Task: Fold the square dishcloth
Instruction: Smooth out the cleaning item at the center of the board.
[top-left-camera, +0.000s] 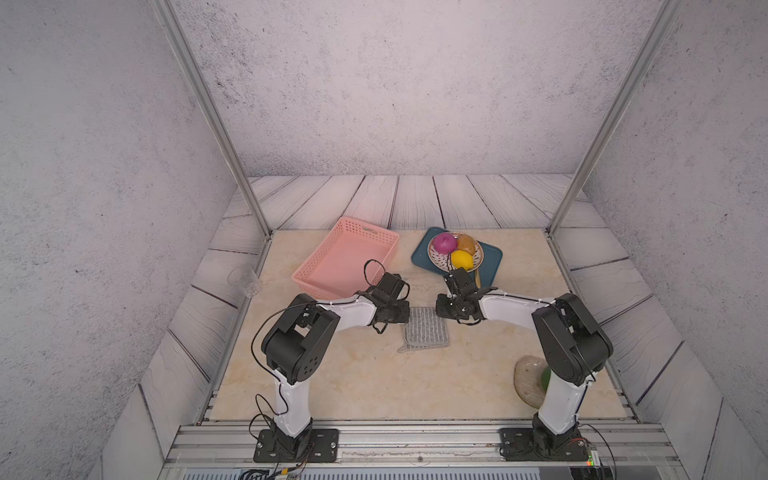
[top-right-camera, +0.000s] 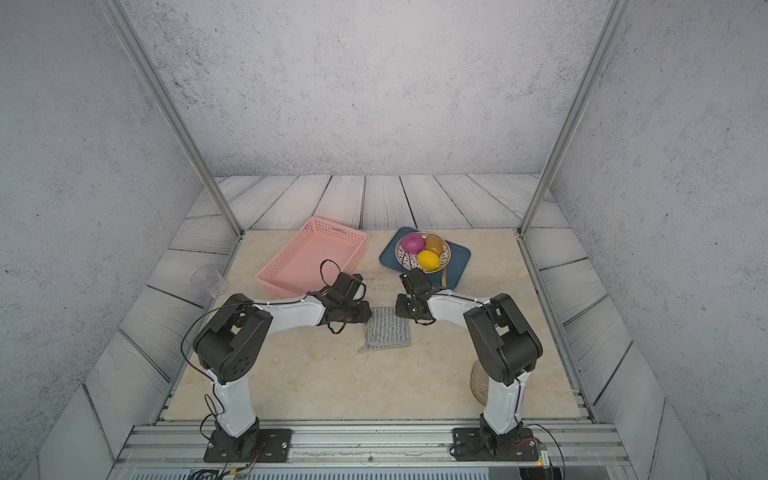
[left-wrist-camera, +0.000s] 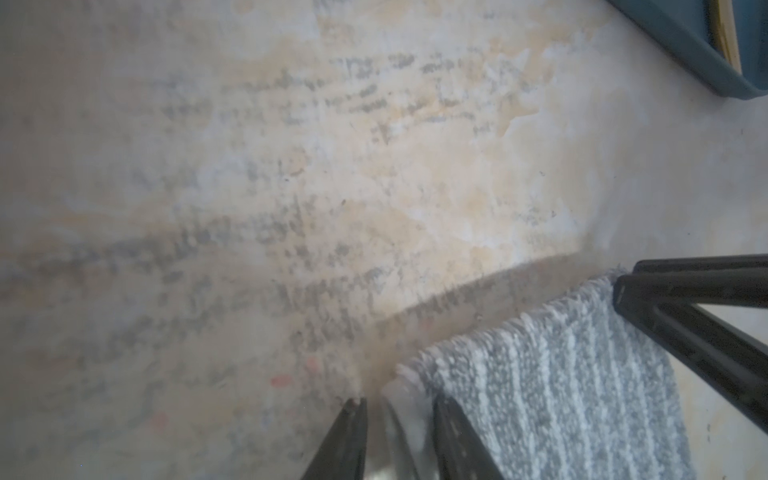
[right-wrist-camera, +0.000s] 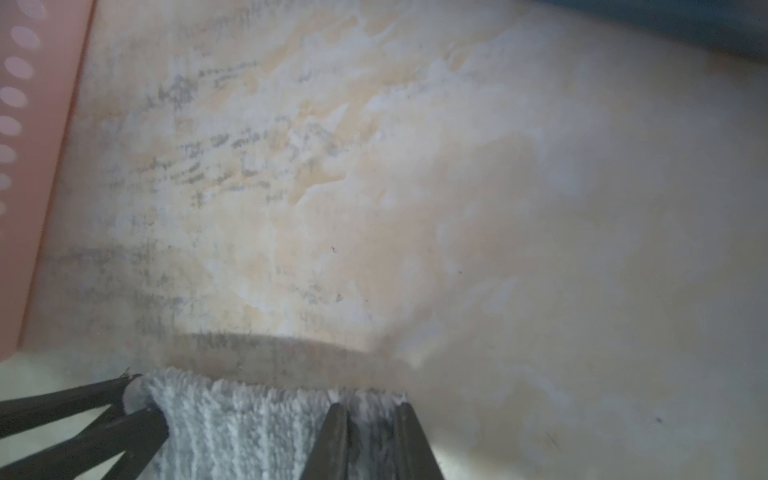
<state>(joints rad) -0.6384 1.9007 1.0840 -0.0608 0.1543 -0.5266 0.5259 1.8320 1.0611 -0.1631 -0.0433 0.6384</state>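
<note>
The square dishcloth (top-left-camera: 427, 332) (top-right-camera: 387, 330), grey with fine white stripes, lies mid-table between my two arms. Its far edge is raised off the table and casts a shadow under it. My left gripper (top-left-camera: 409, 316) (left-wrist-camera: 399, 405) is part open at the far left corner, the pale trim between its fingers. My right gripper (top-left-camera: 439, 309) (right-wrist-camera: 370, 405) is shut on the far right corner, with cloth (right-wrist-camera: 241, 424) bunched between its fingers. Each wrist view also shows the other arm's black fingers at the opposite corner. The near part of the cloth rests flat.
A pink basket (top-left-camera: 320, 247) stands behind the left gripper. A dark blue tray (top-left-camera: 490, 266) carrying a plate of fruit (top-left-camera: 478, 254) stands behind the right gripper. A translucent round mat (top-left-camera: 525, 382) lies by the right arm's base. A clear cup (top-left-camera: 245, 278) sits off the table's left edge.
</note>
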